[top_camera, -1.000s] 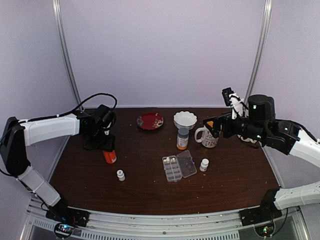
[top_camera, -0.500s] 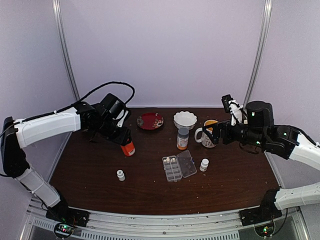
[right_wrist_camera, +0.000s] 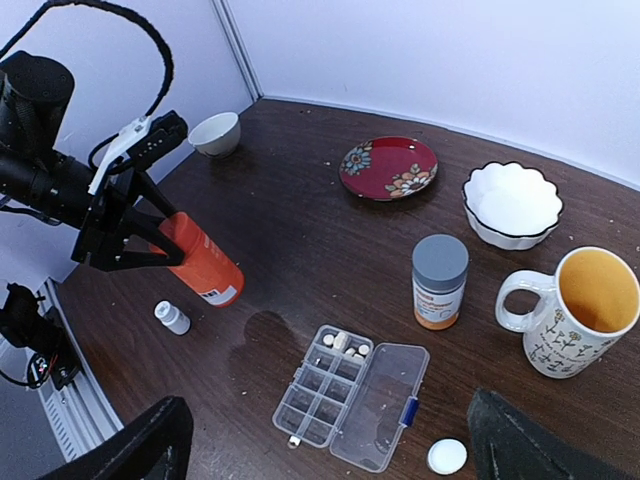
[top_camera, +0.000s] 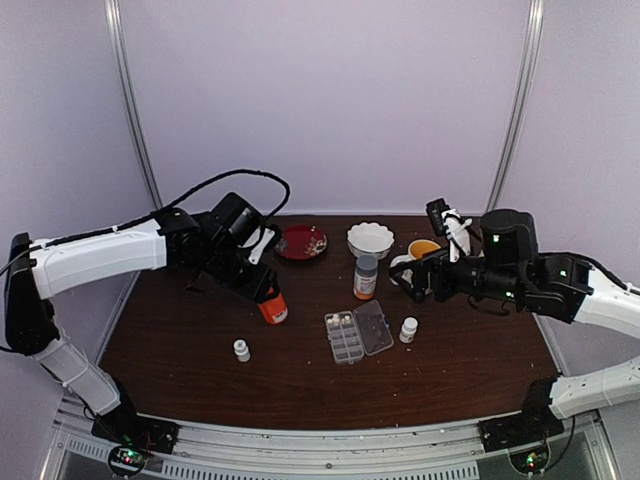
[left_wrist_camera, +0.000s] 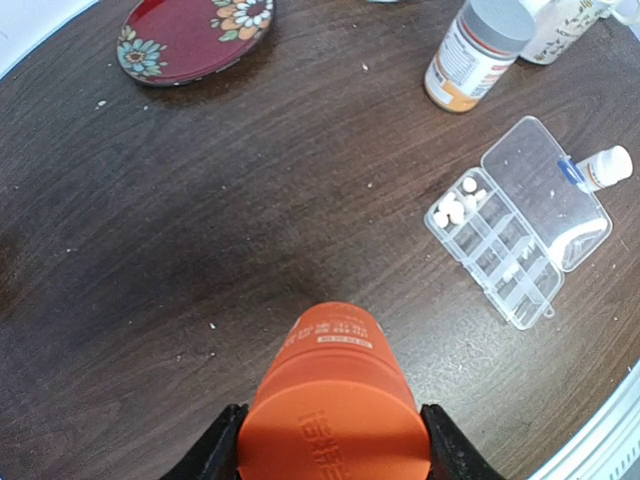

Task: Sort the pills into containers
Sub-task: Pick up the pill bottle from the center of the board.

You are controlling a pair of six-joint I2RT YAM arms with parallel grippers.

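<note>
Left end effector [left_wrist_camera: 330, 442], clamped on bottle [left_wrist_camera: 335, 395], swung toward box [left_wrist_camera: 520, 235]; right end effector [top_camera: 412, 282] gapes empty; pills [left_wrist_camera: 455, 210] in more than one cell [left_wrist_camera: 470, 195].

Left arm [top_camera: 100, 258] is stretched in from the left side toward the middle, white forearm close to level, wrist bent downward. Left claw [top_camera: 262, 292] points down and inward, its two fingers clamped on either side of an orange-red bottle [top_camera: 273, 309], which it holds tilted above the table [top_camera: 180, 350]. Right arm [top_camera: 590, 296] reaches in from the right, wrist roughly level. Right claw [top_camera: 410, 282] hangs above the table, fingers spread wide.
</note>
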